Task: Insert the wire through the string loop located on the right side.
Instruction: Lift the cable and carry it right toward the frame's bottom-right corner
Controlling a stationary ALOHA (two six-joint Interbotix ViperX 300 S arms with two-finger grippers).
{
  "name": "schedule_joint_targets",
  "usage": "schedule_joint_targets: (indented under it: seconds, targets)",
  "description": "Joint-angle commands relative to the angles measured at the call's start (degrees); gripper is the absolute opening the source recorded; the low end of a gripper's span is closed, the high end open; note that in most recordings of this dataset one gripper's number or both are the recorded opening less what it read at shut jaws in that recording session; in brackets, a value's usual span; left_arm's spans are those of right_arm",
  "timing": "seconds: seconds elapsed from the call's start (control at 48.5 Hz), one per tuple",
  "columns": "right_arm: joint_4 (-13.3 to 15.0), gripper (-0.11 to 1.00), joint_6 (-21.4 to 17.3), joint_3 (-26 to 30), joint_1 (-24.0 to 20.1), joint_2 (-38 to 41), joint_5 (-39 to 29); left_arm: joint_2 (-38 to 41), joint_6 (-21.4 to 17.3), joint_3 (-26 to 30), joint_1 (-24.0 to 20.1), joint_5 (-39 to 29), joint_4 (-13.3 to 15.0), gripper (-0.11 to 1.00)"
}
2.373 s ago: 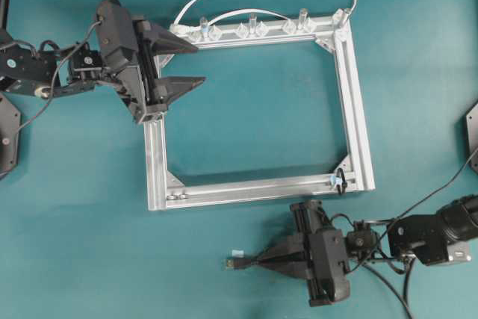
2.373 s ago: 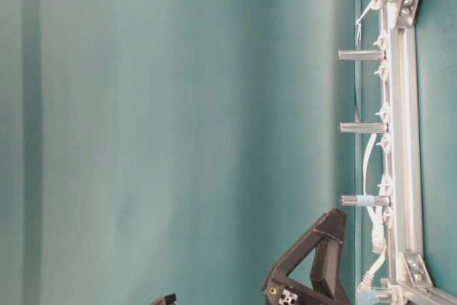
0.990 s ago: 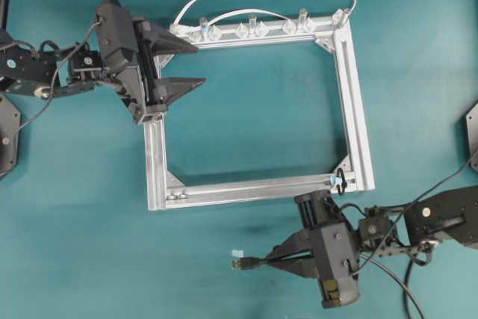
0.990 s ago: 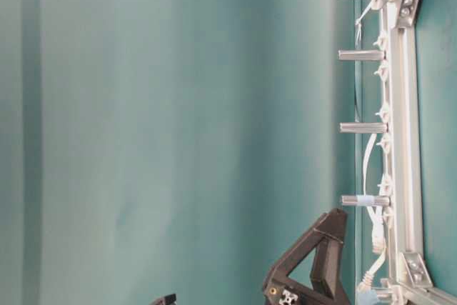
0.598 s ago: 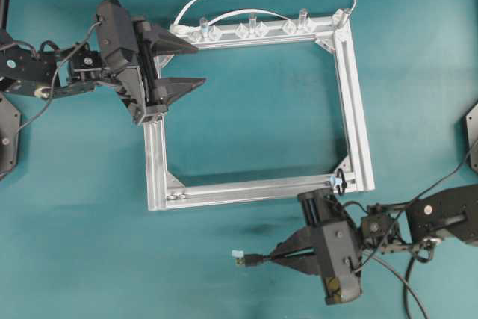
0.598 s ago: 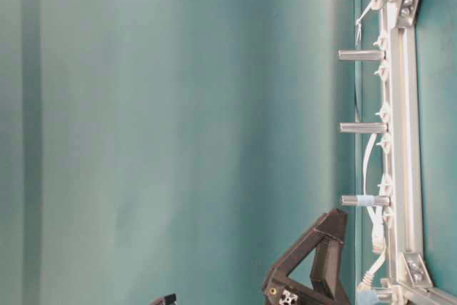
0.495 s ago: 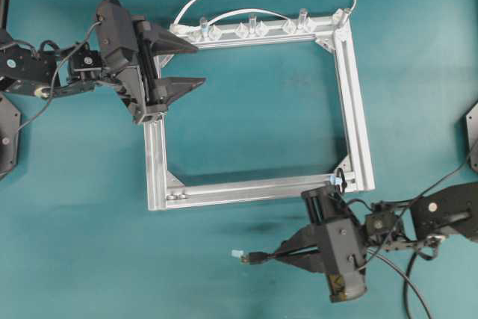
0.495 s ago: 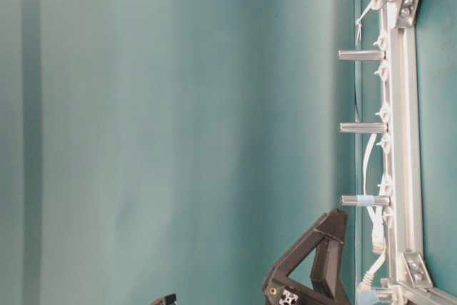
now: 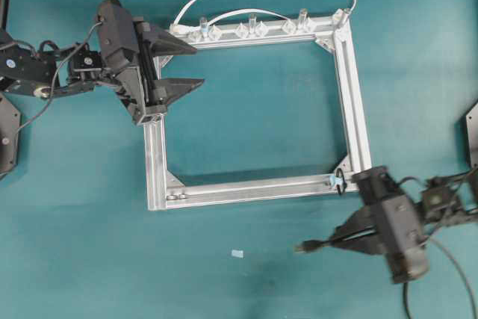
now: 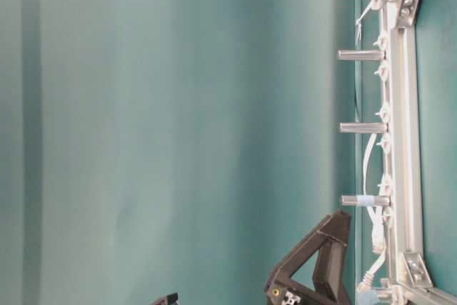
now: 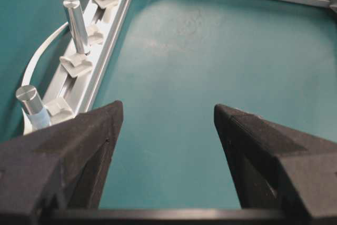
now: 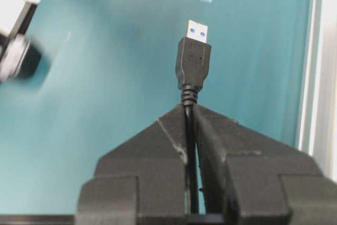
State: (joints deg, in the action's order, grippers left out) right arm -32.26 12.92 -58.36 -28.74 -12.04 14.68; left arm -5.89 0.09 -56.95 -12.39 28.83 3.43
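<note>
Overhead view: right gripper [image 9: 340, 241] clamped on the wire [image 9: 314, 245] just behind the plug, lower right of frame, plug pointing left. String loop [image 9: 340, 181] up on the frame bar [image 9: 254, 188], near the gripper but apart from it. Best bet: swing the plug round toward the loop, line the tip up square, feed slow. Left gripper [image 9: 183, 65] parked upper left, jaws wide, holding nothing. Hard to judge the loop's opening, too tiny. Missing from the right wrist view entirely. Table-level view no help, only posts [image 10: 360, 55], white cables [image 10: 369, 155], the frame and part of a gripper.

A teal table [image 9: 246, 282] fills the view, evenly lit, with a teal wall [image 10: 178, 105] rising behind it.
</note>
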Motion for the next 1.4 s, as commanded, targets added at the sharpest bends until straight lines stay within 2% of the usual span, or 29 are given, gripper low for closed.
schedule_joint_targets:
  seconds: [0.0,0.289,0.475,0.578,0.681,1.382]
  targets:
    - [0.1,0.08,-0.1,-2.5,-0.3,-5.5,-1.4,-1.7,-0.3,0.5,0.2,-0.5,0.0,0.75]
    - [0.7,0.08,-0.1,-12.6,-0.3,-19.4,-3.0,-2.1,-0.1,0.7,0.2,-2.0,0.0,0.74]
    - [4.8,0.08,-0.1,-17.5,-0.2,-26.1,-5.2,-2.1,-0.1,0.8,0.2,-2.0,0.0,0.74]
    - [7.0,0.08,-0.1,-18.5,0.0,-28.3,-7.2,-2.2,-0.1,0.5,0.2,-2.0,-0.1,0.74]
    - [8.0,0.08,-0.1,-18.8,0.7,-29.3,-8.6,-2.2,-0.2,0.6,0.2,-2.0,-0.1,0.74]
    - [8.3,0.08,-0.1,-19.1,1.8,-29.4,-8.9,-2.2,-0.2,0.7,0.2,-2.0,0.0,0.74]
